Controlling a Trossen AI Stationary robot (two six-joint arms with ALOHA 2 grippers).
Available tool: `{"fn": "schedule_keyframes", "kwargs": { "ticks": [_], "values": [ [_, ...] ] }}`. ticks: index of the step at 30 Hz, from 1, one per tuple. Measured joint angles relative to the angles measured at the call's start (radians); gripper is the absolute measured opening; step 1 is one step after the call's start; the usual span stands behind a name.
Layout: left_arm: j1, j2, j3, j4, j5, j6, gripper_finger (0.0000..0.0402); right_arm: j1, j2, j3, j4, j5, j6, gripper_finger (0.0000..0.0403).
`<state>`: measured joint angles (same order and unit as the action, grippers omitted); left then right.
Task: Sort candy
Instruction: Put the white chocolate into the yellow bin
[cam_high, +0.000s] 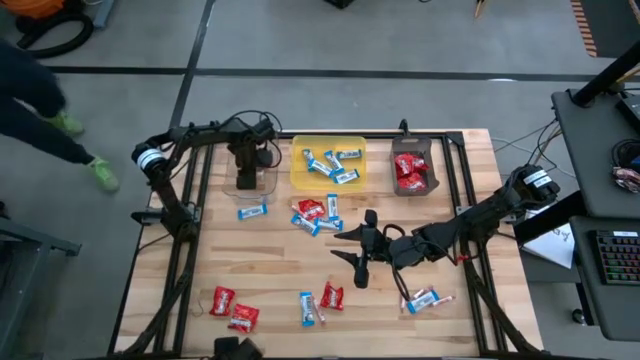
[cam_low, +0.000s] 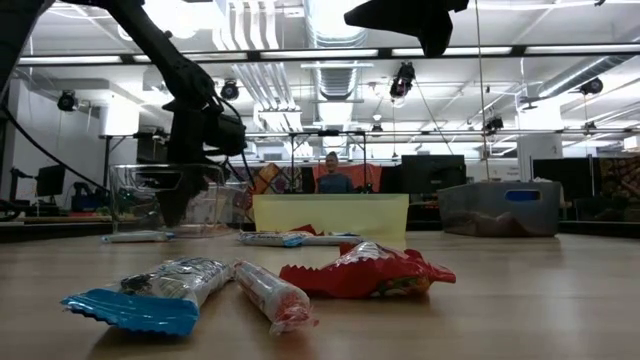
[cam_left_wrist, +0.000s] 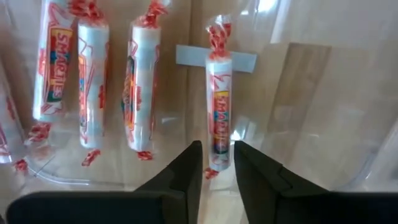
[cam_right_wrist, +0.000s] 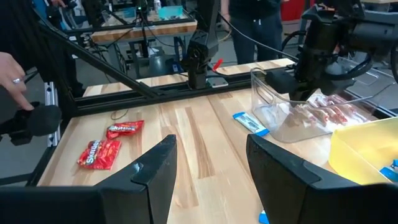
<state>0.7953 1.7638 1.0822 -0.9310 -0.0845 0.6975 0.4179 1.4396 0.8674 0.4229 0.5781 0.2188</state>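
High view: straight down over the whole table (cam_high: 300, 290). Low view: tabletop level, facing across candy toward the room. Left wrist: close above the clear tray (cam_left_wrist: 323, 93). Right wrist: looks across the table at that tray.

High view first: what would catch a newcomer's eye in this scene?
Three trays line the table's far edge: a clear tray with the left gripper over it, a yellow tray holding blue-and-white bars, and a dark tray of red packets. Mixed candy lies mid-table beside the open right gripper.
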Motion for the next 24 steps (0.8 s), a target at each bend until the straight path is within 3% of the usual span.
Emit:
{"fn": "schedule_keyframes", "kwargs": {
  "ticks": [7,13,20,24],
  "values": [
    [-0.001,-0.046,0.053,-0.096,0.009,-0.061,0.0112,0.000,0.000,0.000,-0.003,0.000,0.023,0.0185],
    [-0.023,-0.128,0.194,-0.243,0.130,-0.272,0.0108,-0.007,-0.005,0.006,-0.079,-0.002,0.202,0.0184],
    [-0.167,-0.335,0.210,-0.083,0.266,-0.424,0.0103,-0.056,0.005,0.092,-0.480,-0.003,0.436,0.0172],
    [-0.302,-0.457,0.135,0.097,0.268,-0.527,0.0103,-0.079,0.047,0.094,-0.556,0.000,0.296,0.0166]
  ]
}}
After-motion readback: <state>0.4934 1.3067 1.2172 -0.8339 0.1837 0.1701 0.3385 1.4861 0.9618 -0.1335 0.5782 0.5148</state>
